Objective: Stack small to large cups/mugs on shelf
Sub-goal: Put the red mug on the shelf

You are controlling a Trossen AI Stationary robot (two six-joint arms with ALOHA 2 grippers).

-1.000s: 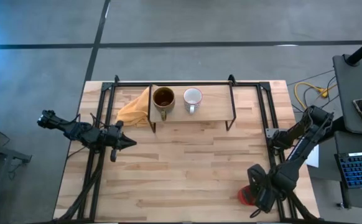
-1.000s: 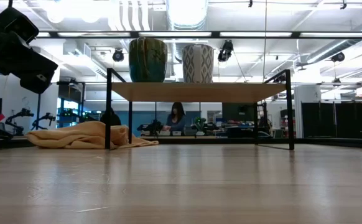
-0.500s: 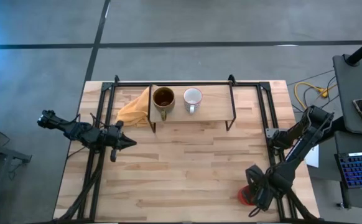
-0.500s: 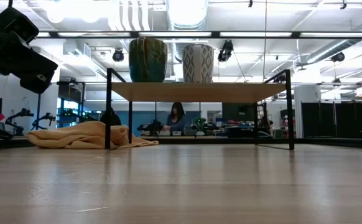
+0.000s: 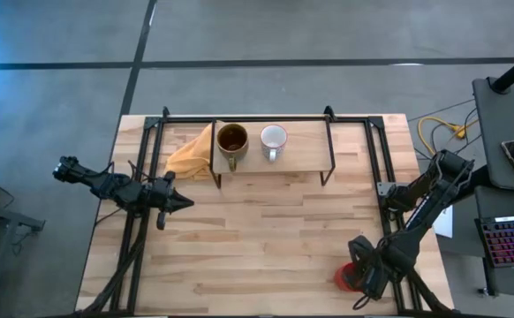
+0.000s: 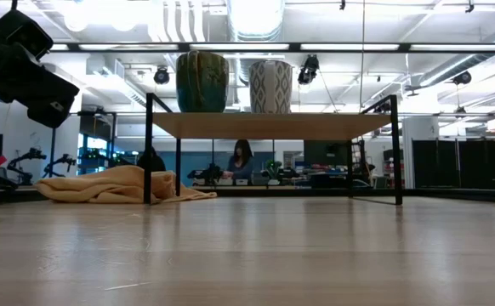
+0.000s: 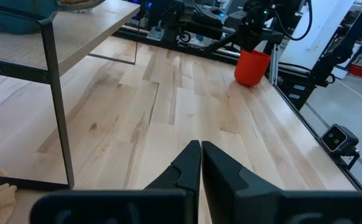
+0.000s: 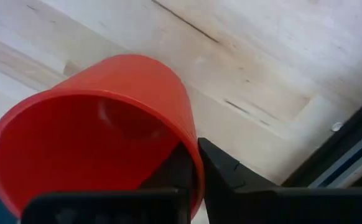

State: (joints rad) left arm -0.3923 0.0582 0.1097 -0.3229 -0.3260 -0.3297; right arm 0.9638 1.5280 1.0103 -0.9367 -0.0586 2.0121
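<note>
On the shelf (image 5: 301, 146) stand a brownish-olive mug (image 5: 232, 140) and, to its right, a white mug (image 5: 274, 139), both upright on their bases. A red cup (image 5: 343, 279) stands at the table's near right corner, and my right gripper (image 8: 194, 149) is shut on its rim. No handle shows on the red cup. My left gripper (image 5: 183, 202) hovers shut over the table's left side, in front of the shelf, holding nothing. My right gripper pinches the red cup's wall at the rim (image 8: 190, 140), one finger (image 8: 171, 171) inside the cup and the other finger (image 8: 221, 168) outside. The fingers come from above, pointing down. In the left wrist view the cup's base (image 7: 250, 81) is on the table, upright.
A crumpled yellow cloth (image 5: 191, 155) lies on the table at the shelf's left legs. Black frame rails (image 5: 376, 168) run along the table's left and right sides and its far edge. Bare tabletop (image 5: 266, 238) stretches between the shelf and the near edge.
My right gripper has shut on the red cup's rim, and the cup has shifted a little toward the table's left edge. My left arm has kept still.
</note>
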